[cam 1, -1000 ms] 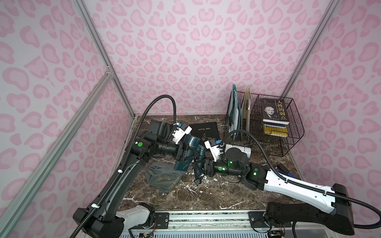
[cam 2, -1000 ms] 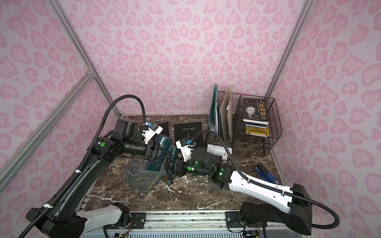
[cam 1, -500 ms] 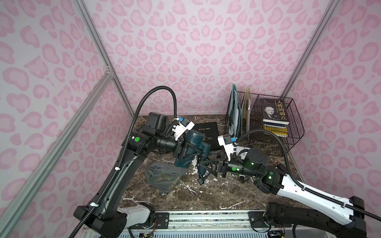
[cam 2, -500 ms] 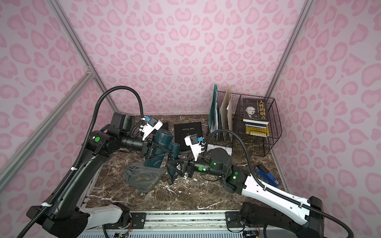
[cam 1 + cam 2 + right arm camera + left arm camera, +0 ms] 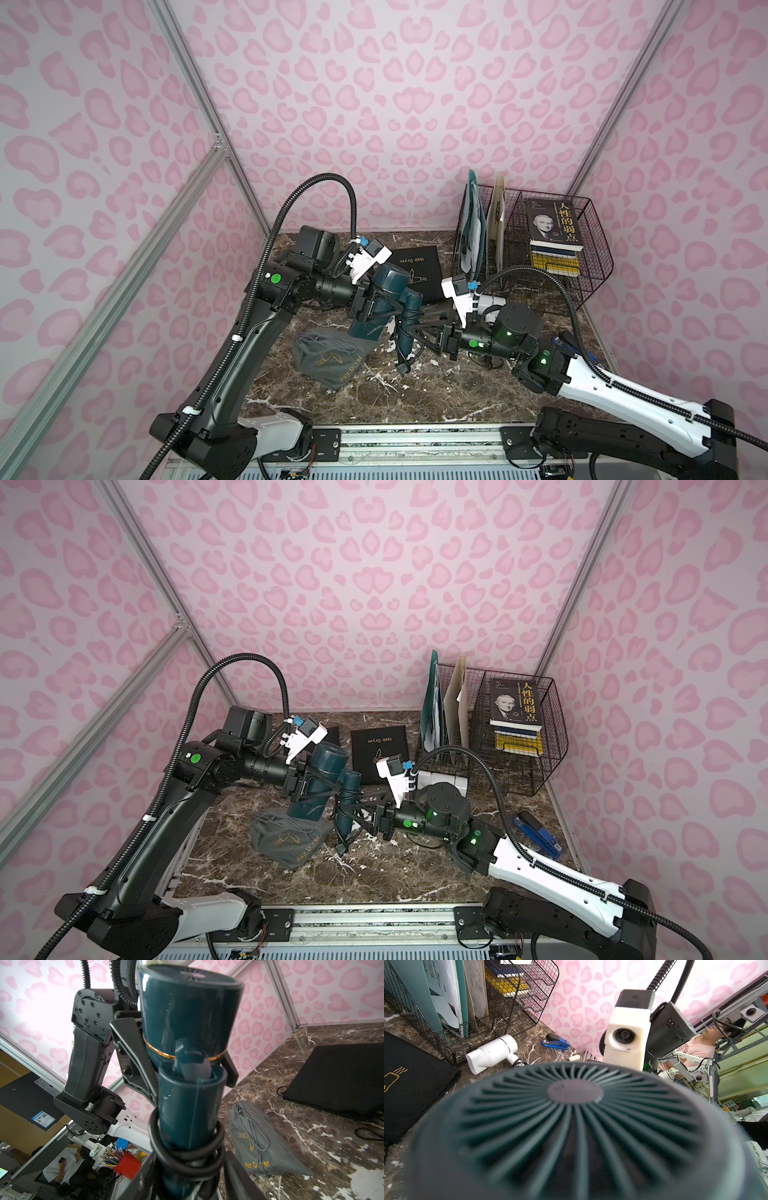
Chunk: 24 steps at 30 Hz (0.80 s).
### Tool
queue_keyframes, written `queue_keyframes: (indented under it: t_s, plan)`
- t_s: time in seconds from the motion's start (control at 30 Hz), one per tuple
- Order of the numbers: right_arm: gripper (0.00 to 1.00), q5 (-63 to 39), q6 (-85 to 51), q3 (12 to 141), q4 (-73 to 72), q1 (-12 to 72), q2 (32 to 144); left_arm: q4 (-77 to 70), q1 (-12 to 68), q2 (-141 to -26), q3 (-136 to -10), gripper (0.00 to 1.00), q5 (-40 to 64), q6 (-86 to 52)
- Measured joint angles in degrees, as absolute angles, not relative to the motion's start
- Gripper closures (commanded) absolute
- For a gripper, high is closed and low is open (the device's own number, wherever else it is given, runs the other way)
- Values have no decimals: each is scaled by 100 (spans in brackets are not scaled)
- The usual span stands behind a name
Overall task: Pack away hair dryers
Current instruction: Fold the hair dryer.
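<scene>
The left gripper (image 5: 376, 305) has its two black fingers (image 5: 133, 1053) pressed on the fat round body of a dark teal plastic hair dryer (image 5: 384, 282). It holds the dryer up off the table, tilted. Only the right wrist view shows that these fingers sit right at a thin gold ring (image 5: 160, 1054) around the body.

The right gripper (image 5: 409, 328) has one finger on each side of the dryer's straight handle (image 5: 187, 1105). I cannot tell if they squeeze it or just sit close. The right wrist view shows a black cord (image 5: 187, 1157) wound round and round the handle. In both top views its plug (image 5: 402, 368) hangs below. The left wrist view shows the dryer's back end, a round grille (image 5: 575, 1126) of thin fins, all blurry.

The dryer's low end is just over the top of a soft, crumpled grey cloth bag with gold letters (image 5: 332, 361), which lies on the brown marble table (image 5: 415, 395). I cannot tell if the end is inside. A flat black cloth bag with gold print (image 5: 419, 266) lies behind.

The left wrist view shows a smooth white plastic hair dryer (image 5: 494, 1051) lying on its side beside the black wire basket (image 5: 590, 266), with a blue stapler (image 5: 556, 1042) near it. In the basket, a pile of books (image 5: 552, 224) lies flat. A teal folder (image 5: 471, 224) and a tan folder (image 5: 495, 216) stand up in its thin slots.
</scene>
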<state>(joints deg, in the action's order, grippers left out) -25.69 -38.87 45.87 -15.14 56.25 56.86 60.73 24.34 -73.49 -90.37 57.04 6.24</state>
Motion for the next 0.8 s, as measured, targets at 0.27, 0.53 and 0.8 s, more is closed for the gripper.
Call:
queue_keyframes:
  t_s: [0.27, 0.53, 0.8]
  plan:
    - [92, -2902, -3970, 4541, -1750, 5599, 5837, 6123, 2373, -7290, -9028, 98, 5599, 615]
    - [92, -3330, -4016, 4604, -1675, 5638, 6171, 6069, 2357, -7247, -8882, 98, 5369, 558]
    - [45, -3253, -3913, 4783, -2255, 5642, 5981, 5819, 2401, -7269, -8868, 98, 5596, 429]
